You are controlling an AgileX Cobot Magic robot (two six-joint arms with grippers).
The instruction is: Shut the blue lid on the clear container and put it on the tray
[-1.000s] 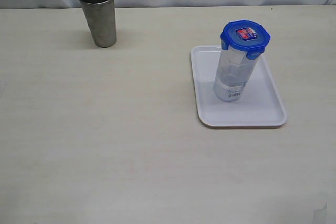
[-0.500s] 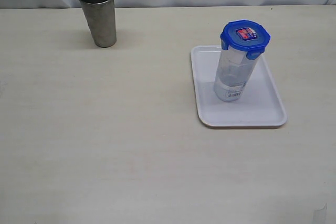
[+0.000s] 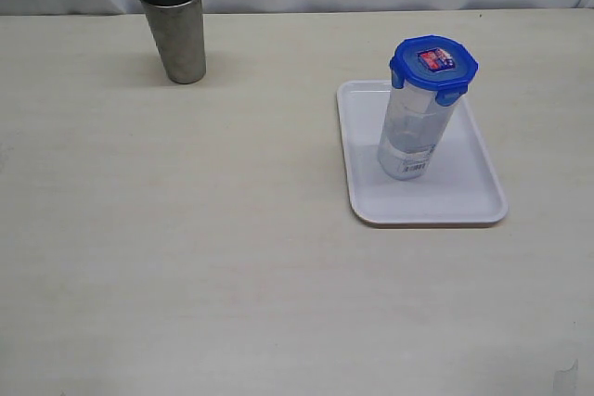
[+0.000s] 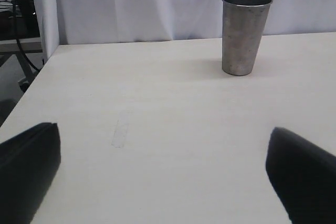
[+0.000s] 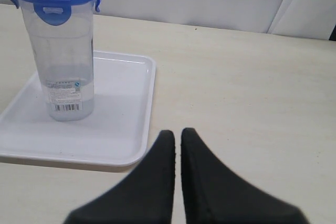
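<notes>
Now the clear container (image 3: 408,136) stands upright on the white tray (image 3: 469,199), with the blue lid (image 3: 433,64) seated on top and the flaps I can see folded down. My left jaws are wide open and empty, facing the grey metal cup (image 3: 174,25); my right jaws are pressed closed and empty, well above the bench (image 3: 232,257) near the tray. A nudge to the tray could topple the tall container, and an unlatched flap could let the lid pop.

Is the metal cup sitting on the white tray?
No, the metal cup stands on the table, well apart from the tray, which holds only the clear container.
</notes>
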